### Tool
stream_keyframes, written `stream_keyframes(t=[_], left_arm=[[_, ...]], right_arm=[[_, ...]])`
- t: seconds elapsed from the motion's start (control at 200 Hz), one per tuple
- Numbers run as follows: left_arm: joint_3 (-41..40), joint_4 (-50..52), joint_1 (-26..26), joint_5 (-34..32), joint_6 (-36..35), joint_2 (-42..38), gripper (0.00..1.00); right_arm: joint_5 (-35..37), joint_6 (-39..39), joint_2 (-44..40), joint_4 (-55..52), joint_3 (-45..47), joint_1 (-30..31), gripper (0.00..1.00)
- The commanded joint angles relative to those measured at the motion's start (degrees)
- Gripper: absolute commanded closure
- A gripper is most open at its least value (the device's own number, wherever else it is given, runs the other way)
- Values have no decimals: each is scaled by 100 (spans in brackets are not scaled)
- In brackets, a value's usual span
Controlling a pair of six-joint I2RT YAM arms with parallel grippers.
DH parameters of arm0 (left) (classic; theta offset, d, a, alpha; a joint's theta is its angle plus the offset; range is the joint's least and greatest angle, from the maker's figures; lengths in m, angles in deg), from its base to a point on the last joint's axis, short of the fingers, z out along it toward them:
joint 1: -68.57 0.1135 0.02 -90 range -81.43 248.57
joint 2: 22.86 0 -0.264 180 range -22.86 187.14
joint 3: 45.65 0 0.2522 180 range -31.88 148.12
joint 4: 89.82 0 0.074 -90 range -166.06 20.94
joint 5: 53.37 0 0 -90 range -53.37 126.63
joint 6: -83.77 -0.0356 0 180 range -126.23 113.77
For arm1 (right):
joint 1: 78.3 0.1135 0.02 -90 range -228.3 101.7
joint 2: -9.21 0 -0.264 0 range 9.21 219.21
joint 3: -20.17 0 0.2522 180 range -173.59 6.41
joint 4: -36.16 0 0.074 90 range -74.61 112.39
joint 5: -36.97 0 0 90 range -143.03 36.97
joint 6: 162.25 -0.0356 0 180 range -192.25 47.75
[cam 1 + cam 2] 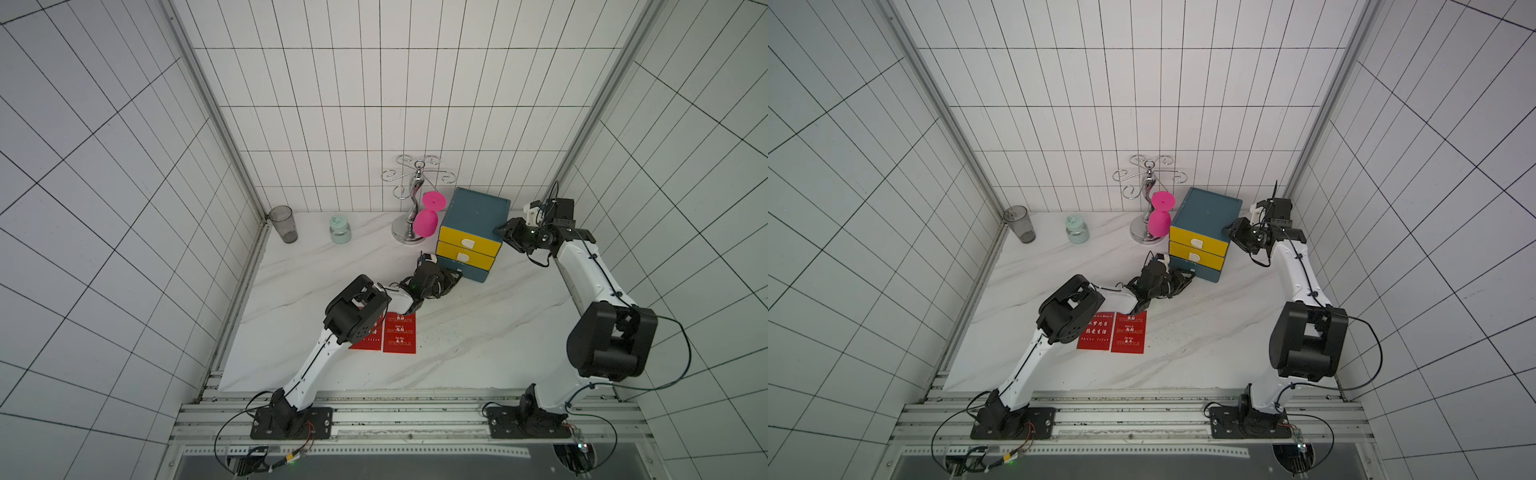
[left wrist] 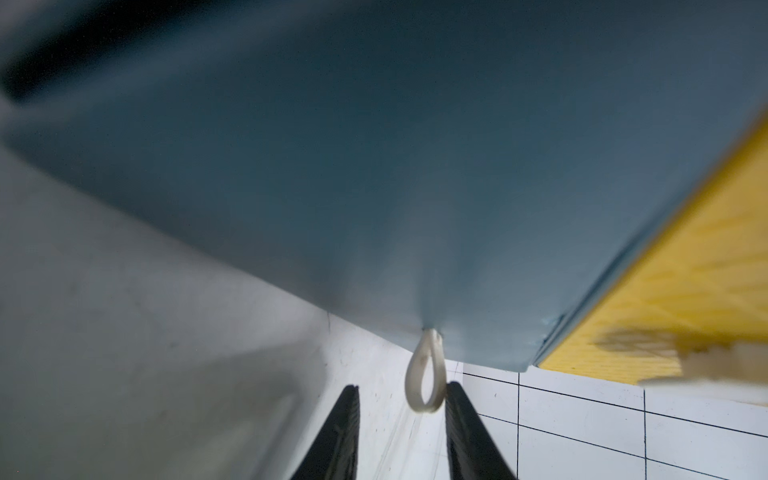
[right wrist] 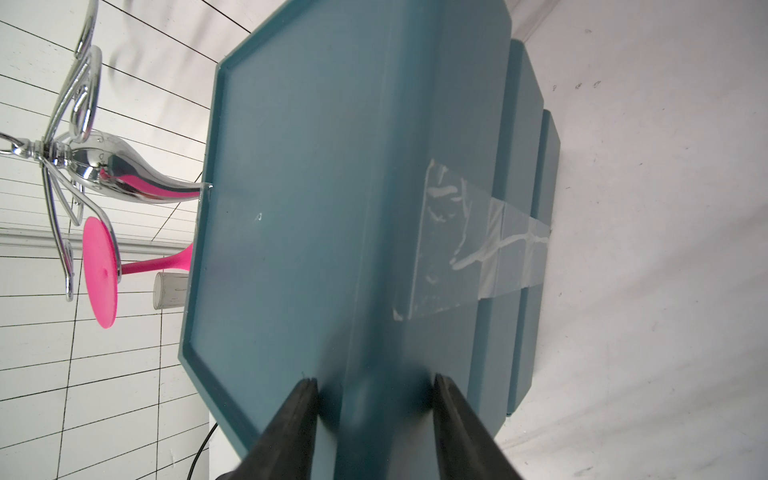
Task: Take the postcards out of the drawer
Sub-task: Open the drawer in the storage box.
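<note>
White-tiled walls enclose a marble-patterned tabletop (image 1: 478,332); at its rear stands a teal drawer cabinet (image 1: 478,208) with two yellow drawers above a teal bottom drawer (image 1: 467,270). The left gripper (image 2: 402,386) sits at the bottom drawer's white loop handle (image 2: 424,374); its jaws are parted and straddle the loop, one finger just beside it, the other apart from it, so nothing is clamped. The right gripper (image 3: 374,380) straddles the cabinet's upper edge; its jaws are closing around the teal body, not yet gripping it. Two red postcards (image 1: 1128,332) lie flat side by side on the tabletop near its front, one partly hidden under the left arm in a top view (image 1: 316,357). Further back: a grey tumbler (image 1: 283,224); a pale green bottle (image 1: 340,229); a chrome stand (image 1: 411,199) with a pink goblet (image 1: 428,216) at it.
</note>
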Motion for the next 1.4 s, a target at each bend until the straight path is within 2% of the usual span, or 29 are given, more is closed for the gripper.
stream_keyframes(t=[0.0, 0.28, 0.545, 0.66, 1.044, 1.394], left_arm=[[216, 68, -32, -180, -27, 93, 68], [297, 40, -49, -300, 8, 117, 70], [359, -245, -50, -242, 181, 235, 78], [334, -268, -50, -163, 145, 197, 85], [-436, -218, -247, -502, 44, -379, 100], [-993, -255, -252, -566, 85, -813, 100]], right_arm=[[-33, 42, -65, -241, 185, 0, 54], [-38, 24, -48, -240, 238, -2, 54], [-10, 23, -63, -257, 231, 2, 55], [23, 24, -85, -262, 231, 4, 55], [29, 41, -5, -250, 258, 4, 55], [40, 55, -30, -249, 284, 0, 56]])
